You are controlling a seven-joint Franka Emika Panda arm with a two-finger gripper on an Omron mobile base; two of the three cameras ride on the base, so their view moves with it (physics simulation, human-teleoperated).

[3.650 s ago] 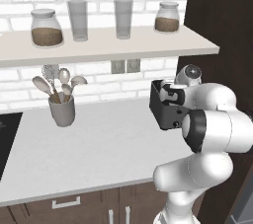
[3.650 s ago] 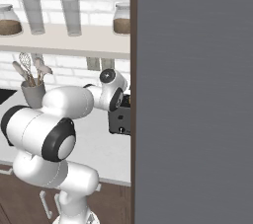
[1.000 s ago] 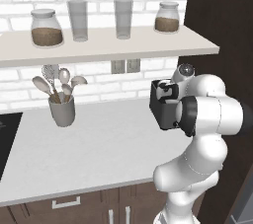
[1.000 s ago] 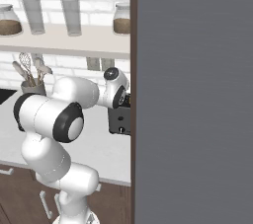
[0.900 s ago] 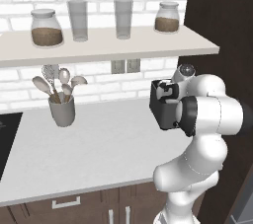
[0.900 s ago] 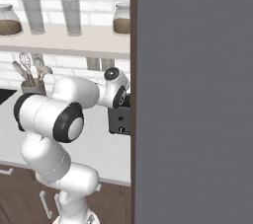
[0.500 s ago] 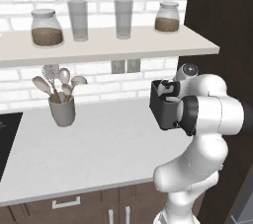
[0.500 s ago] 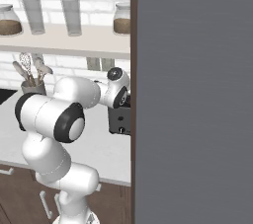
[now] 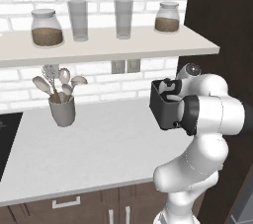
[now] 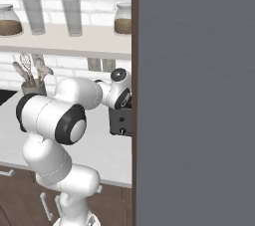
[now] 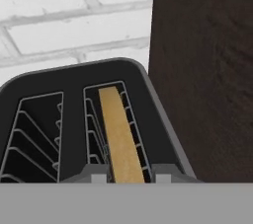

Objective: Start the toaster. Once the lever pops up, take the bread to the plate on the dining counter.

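The black toaster point(image 9: 165, 108) stands on the brick-backed worktop against the dark cabinet, also seen as the toaster point(image 10: 119, 121). In the hand view I look straight down into the toaster point(image 11: 74, 99), which has two wire-lined slots. The tan bread point(image 11: 121, 139) stands on edge in the right slot, and the left slot is empty. My gripper point(image 11: 128, 176) hangs right over that slot, one fingertip close on each side of the bread's top edge. Whether the fingertips touch the bread I cannot tell. From the left base view the gripper point(image 9: 170, 90) sits at the toaster's top. The plate and the dining counter are out of view.
A grey utensil holder point(image 9: 62, 110) with spoons stands on the worktop at left. A shelf point(image 9: 108, 45) with jars and glasses runs above. The dark tall cabinet point(image 9: 222, 20) rises right of the toaster. A grey panel point(image 10: 194, 95) covers the right half of the right base view.
The hand has stayed over the toaster's right slot. The jaws have drawn in toward the bread. The arm has barely shifted.
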